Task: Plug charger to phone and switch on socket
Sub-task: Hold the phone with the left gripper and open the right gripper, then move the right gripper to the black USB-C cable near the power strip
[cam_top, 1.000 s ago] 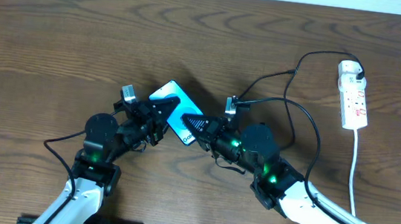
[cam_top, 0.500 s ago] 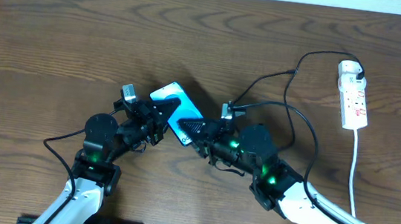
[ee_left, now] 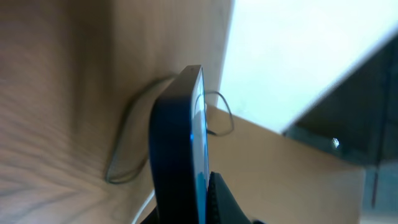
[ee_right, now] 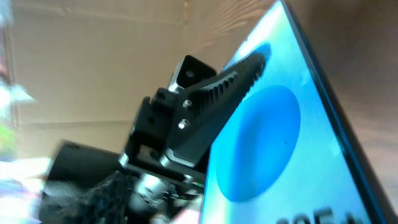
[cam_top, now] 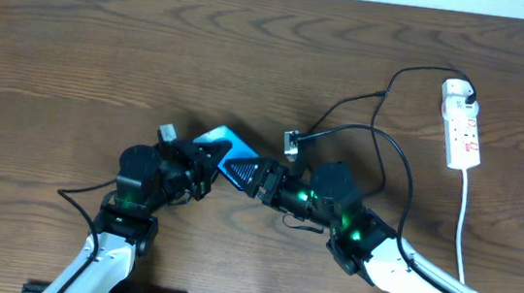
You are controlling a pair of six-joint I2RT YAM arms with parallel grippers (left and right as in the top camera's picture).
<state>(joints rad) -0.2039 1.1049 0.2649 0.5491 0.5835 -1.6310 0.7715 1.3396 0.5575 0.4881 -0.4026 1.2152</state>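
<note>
Left gripper (cam_top: 204, 160) is clamping one phone (cam_top: 223, 143) by its end, keeping it tilted above the table (cam_top: 106, 52) at mid-scene. Right gripper (cam_top: 259, 176) is sitting at the phone's other end, and I cannot tell whether it is gripping. One charger (cam_top: 385, 93) cable is looping toward one socket (cam_top: 464, 129) at far right. Its connector is hiding behind the arms, and both wrist views are blurring.

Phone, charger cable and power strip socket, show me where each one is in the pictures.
phone (cam_top: 221, 143): overhead view, on its blue screen.
charger (cam_top: 416, 69): overhead view, on the black cable's upper arc.
socket (cam_top: 464, 137): overhead view, on the middle of its white body.
</note>
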